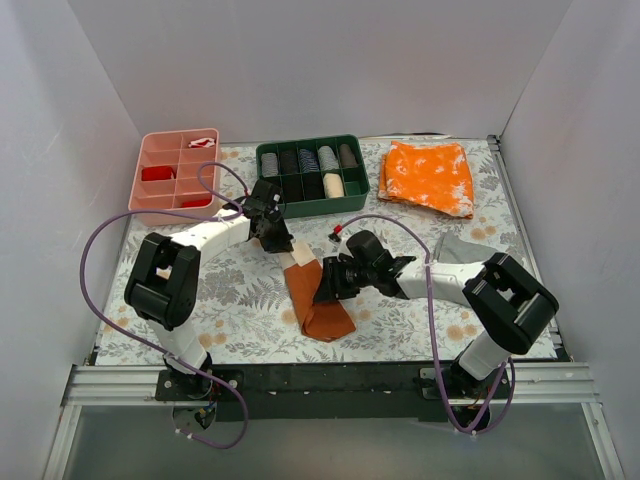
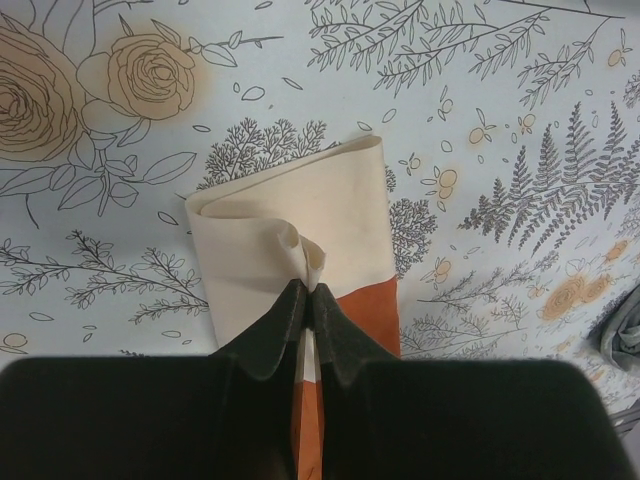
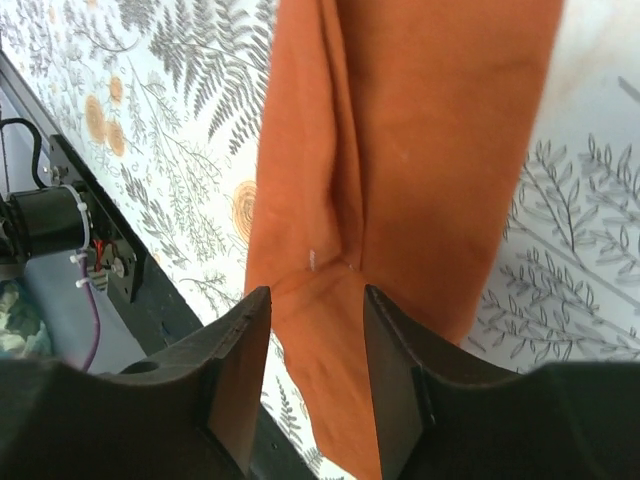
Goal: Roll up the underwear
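The underwear (image 1: 322,315) is lying as a long folded strip mid-counter (image 1: 240,300), with its cream end pointing away from the arm bases and its rust-brown end toward them. The left end effector (image 2: 307,292) is pinching a raised fold of the cream end, clenched on it. The right end effector (image 3: 316,295) is poised over the rust-brown part, released, its fingers spread apart.

On a flat table with a pale floral-and-fern print covering (image 1: 250,300): far left, a pink plastic compartment tray (image 1: 150,150); beside it, a dark green compartment box (image 1: 320,206) of rolled cloths; far right, a folded bright orange white-speckled cloth (image 1: 428,177); near the right edge, a crumpled grey cloth (image 1: 460,248); at centre, rust-orange and cream cloth underwear (image 1: 322,300) in a long folded strip.
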